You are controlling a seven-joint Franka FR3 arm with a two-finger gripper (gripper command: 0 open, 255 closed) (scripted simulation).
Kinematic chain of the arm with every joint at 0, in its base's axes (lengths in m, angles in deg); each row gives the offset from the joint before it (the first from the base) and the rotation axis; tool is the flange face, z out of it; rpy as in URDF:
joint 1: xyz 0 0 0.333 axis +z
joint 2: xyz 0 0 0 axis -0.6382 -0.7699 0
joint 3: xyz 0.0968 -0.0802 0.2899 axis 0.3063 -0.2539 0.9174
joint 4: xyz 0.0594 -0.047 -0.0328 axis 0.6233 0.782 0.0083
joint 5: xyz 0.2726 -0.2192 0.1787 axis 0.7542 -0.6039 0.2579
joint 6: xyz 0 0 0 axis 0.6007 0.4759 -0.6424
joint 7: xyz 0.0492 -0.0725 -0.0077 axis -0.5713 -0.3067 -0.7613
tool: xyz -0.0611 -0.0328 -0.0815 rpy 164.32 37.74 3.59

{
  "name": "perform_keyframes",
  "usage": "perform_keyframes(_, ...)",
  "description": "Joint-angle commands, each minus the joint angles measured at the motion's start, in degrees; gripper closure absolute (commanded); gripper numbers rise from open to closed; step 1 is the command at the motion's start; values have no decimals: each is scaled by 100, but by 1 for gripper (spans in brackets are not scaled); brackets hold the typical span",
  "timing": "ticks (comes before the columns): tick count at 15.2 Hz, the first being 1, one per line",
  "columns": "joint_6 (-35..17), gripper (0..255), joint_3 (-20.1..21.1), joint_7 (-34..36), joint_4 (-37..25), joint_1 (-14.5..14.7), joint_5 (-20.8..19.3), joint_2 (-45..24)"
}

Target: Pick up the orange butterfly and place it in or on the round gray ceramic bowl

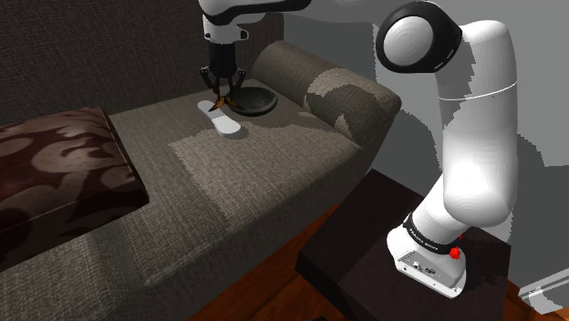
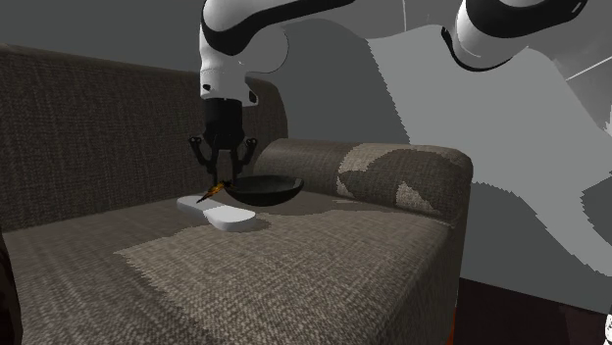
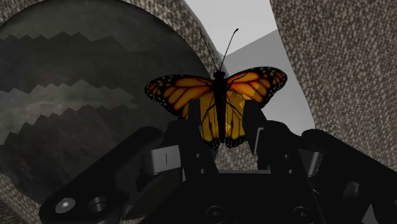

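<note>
An orange and black butterfly [image 3: 217,95] with spread wings is clasped between the black fingers of my gripper [image 3: 222,121], which is shut on its lower wings. In the shoulder view the gripper [image 1: 222,94] hangs just above the sofa seat, at the near-left rim of the dark round bowl [image 1: 253,98]. The butterfly [image 2: 216,186] shows as a small orange sliver at the fingertips, lifted above a flat white oval object [image 2: 222,215]. The bowl [image 2: 267,188] sits right beside it; its dark mottled inside [image 3: 83,108] spreads out beside the butterfly.
The grey-brown sofa [image 1: 255,173] has a padded armrest [image 1: 328,91] just beyond the bowl and a backrest [image 2: 88,127] behind. A dark patterned cushion [image 1: 55,173] lies at the shoulder view's left. My dark stand [image 1: 392,264] is beside the sofa.
</note>
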Motion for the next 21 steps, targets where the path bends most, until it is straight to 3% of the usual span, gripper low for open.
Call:
perform_keyframes(1, 120, 255, 2, 10, -129, 8, -2, -9)
perform_keyframes(11, 1002, 255, 6, 79, -1192, 79, -31, -184)
perform_keyframes(18, 1834, 255, -3, 139, -2439, 193, -86, -592)
perform_keyframes(19, 1883, 255, -4, 142, -2521, 201, -90, -625)
perform_keyframes(21, 1670, 255, -15, -62, -1811, -56, -20, -151)
